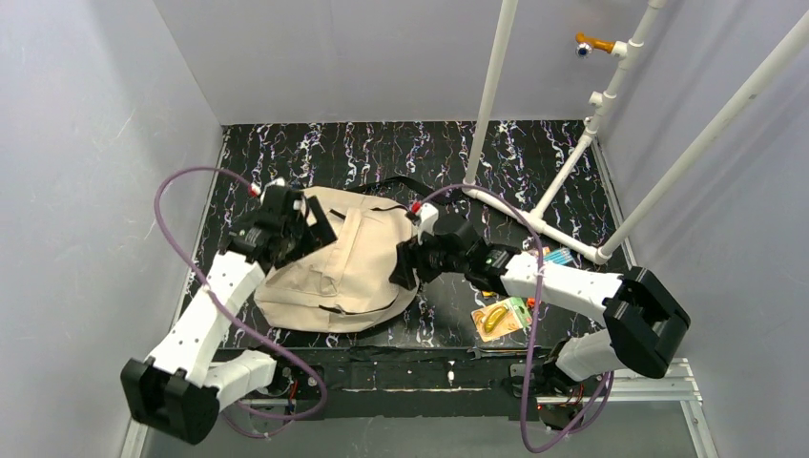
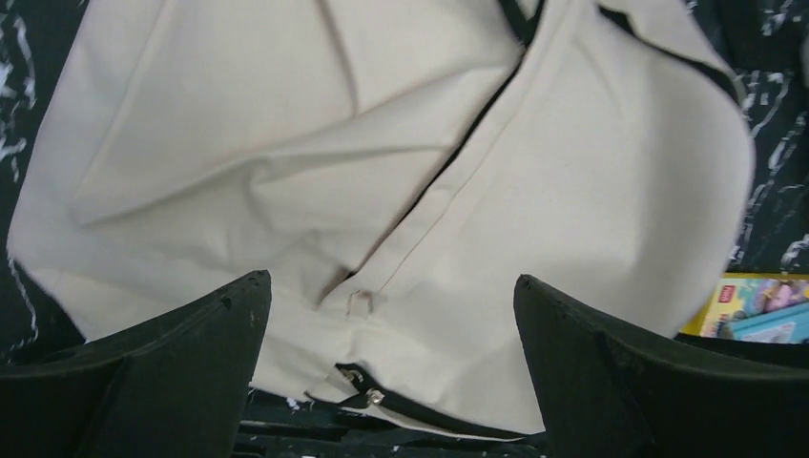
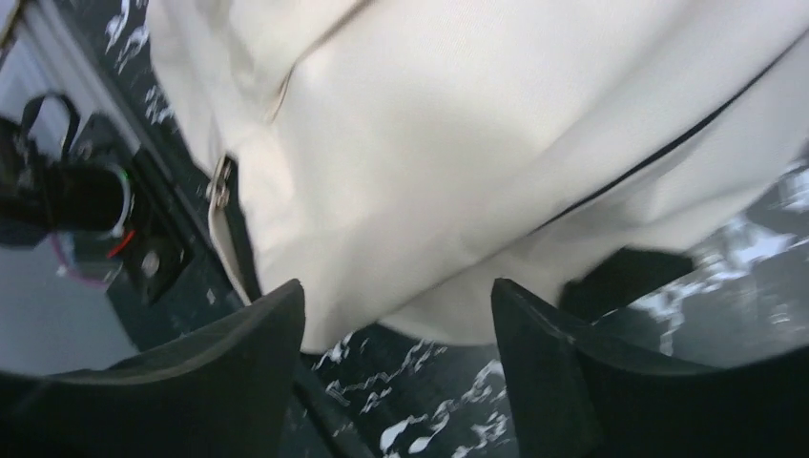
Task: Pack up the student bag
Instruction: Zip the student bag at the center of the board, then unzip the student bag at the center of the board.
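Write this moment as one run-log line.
student bag: lying on table | left gripper: open, above bag | right gripper: open, at bag | colourful item: outside bag

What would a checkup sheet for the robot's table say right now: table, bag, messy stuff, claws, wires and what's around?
Surface: black table with white marbling.
Job's things: beige student bag lies rumpled mid-table, its black strap behind it.
Clutter: colourful packs right of the bag, partly under the right arm.
Grippers: left gripper open over the bag's left side; right gripper open at its right side; neither holds anything.
Cables: purple cables loop off both arms.
Surroundings: white pipes, grey walls.
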You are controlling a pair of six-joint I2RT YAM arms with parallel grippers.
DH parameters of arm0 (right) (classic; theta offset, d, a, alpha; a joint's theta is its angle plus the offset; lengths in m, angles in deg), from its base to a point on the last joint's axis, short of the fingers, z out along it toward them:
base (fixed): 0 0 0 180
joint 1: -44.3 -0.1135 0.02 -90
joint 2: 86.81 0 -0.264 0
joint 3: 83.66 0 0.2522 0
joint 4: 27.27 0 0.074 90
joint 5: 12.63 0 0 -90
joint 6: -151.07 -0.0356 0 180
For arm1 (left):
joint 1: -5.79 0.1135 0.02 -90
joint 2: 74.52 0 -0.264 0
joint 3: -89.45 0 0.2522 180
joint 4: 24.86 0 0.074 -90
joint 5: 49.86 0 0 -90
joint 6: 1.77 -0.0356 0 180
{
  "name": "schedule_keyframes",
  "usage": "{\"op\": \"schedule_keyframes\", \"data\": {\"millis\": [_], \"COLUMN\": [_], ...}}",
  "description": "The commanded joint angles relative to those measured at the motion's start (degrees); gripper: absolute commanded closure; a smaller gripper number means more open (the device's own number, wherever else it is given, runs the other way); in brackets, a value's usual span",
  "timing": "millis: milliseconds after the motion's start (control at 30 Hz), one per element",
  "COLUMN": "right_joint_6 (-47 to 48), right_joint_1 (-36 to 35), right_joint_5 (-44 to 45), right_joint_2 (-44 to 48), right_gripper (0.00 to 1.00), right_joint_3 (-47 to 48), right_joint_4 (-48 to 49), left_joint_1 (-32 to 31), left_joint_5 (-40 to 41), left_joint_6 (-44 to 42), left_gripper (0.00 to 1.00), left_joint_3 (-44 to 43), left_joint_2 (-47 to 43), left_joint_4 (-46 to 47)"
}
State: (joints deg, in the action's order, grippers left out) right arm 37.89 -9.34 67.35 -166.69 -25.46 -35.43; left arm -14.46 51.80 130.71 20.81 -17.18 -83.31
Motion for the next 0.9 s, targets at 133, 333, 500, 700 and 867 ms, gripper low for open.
{"op": "schedule_keyframes", "data": {"millis": [133, 333, 500, 700, 867], "right_joint_6": [2.50, 0.30, 1.02, 0.69, 0.21], "right_joint_1": [3.99, 6.53, 7.60, 8.65, 8.70], "right_joint_5": [14.66, 12.72, 10.51, 6.13, 5.94], "right_joint_2": [-3.98, -11.62, -15.54, -18.71, -20.14], "right_gripper": [0.04, 0.03, 0.06, 0.15, 0.22], "right_joint_3": [12.67, 18.79, 20.93, 21.51, 21.77], "right_joint_4": [-3.79, -3.22, -1.59, -0.64, 0.33], "left_joint_1": [8.52, 12.43, 13.22, 13.28, 13.29], "left_joint_5": [-15.91, -25.24, -26.55, -29.66, -32.47], "left_joint_6": [-7.27, -6.57, -5.26, -4.63, -4.10], "left_gripper": [0.07, 0.45, 0.48, 0.62, 0.92], "left_joint_3": [-11.07, -18.49, -19.61, -19.11, -15.62], "left_joint_2": [16.56, 33.08, 38.45, 41.54, 39.84], "left_joint_4": [10.59, 14.39, 18.24, 23.06, 24.39]}}
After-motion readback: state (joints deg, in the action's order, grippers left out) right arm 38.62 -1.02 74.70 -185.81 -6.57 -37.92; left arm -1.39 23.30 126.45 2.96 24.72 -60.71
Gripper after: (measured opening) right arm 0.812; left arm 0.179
